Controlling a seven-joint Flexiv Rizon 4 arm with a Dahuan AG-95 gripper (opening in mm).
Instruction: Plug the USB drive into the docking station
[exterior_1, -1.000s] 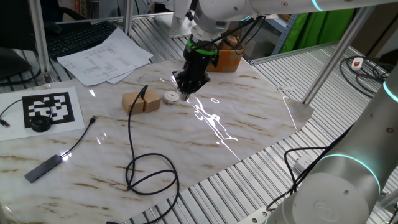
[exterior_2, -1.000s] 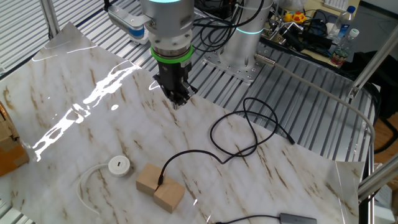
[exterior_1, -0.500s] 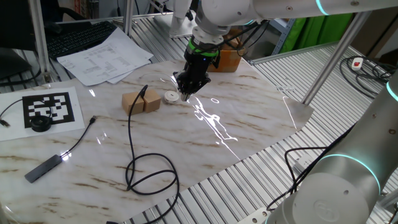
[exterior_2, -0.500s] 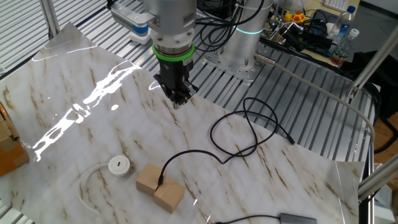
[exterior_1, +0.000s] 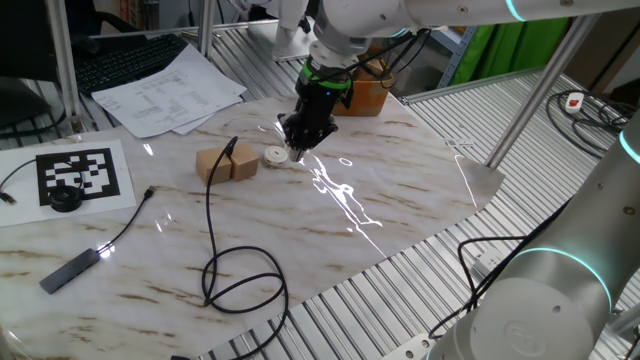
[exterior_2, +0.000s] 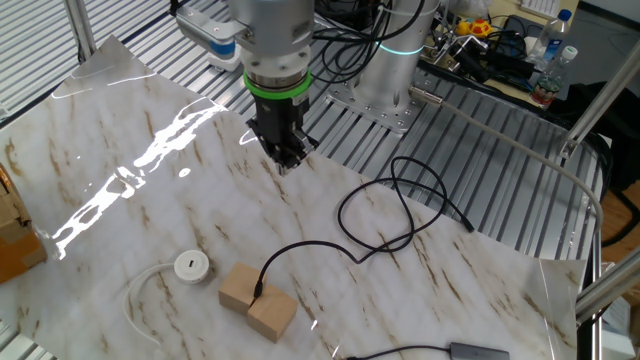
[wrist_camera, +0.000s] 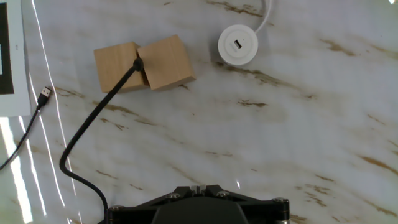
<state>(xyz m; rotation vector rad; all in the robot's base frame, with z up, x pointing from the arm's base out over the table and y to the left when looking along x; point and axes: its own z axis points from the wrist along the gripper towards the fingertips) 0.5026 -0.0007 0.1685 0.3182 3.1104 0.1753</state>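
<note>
Hand view: gripper closed and empty above the marble worktop

Hand view gives me the clearest read. My gripper (exterior_2: 287, 160) points straight down over the marble worktop (exterior_2: 420, 270), fingers pressed together with nothing between them; only its dark housing shows along the bottom edge of that picture. From the other fixed view I see it hanging above the worktop's middle, not far from everything I need.

I find the USB drive (wrist_camera: 137, 65) wedged in the gap between two tan wooden blocks (wrist_camera: 143, 63) that sit touching each other. Its black cable (exterior_2: 390, 215) runs off across the marble and curls into a loose loop near one edge of the worktop.

I see the docking station (wrist_camera: 237, 45), a small round white disc with a slot in its top face, lying flat just beside the blocks but not touching them, a thin white lead (exterior_2: 140, 300) curving away from it.

One fixed view shows me a second, thinner cable ending in a dark flat stick (exterior_1: 70, 268) near a worktop corner, and a printed marker sheet (exterior_1: 83, 174) with a black round puck (exterior_1: 65, 198) resting on it
</note>
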